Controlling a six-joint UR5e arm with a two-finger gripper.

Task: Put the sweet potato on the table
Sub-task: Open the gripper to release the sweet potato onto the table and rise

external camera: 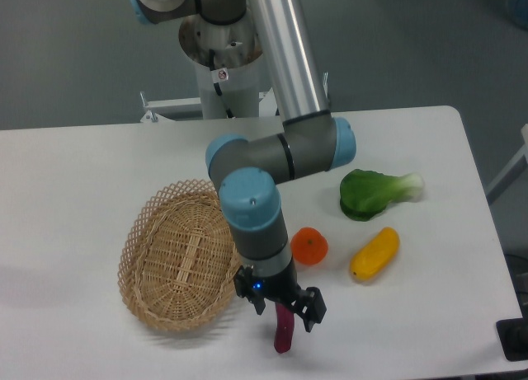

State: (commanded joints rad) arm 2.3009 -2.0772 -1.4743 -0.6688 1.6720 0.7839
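The sweet potato (pixel 283 330) is a slender dark magenta tuber lying on the table below my gripper (pixel 280 312). The gripper is open above its upper end, just right of the wicker basket and near the front edge of the white table (pixel 74 182). The tuber's lower tip is on the tabletop. The top of the tuber is hidden by the gripper.
An oval woven wicker basket (pixel 177 256) sits left of the gripper. A round orange (pixel 309 246), a yellow oblong fruit (pixel 374 254) and a green leafy vegetable (pixel 375 193) lie to the right and behind. The arm's wrist (pixel 280 153) hangs over the table's middle.
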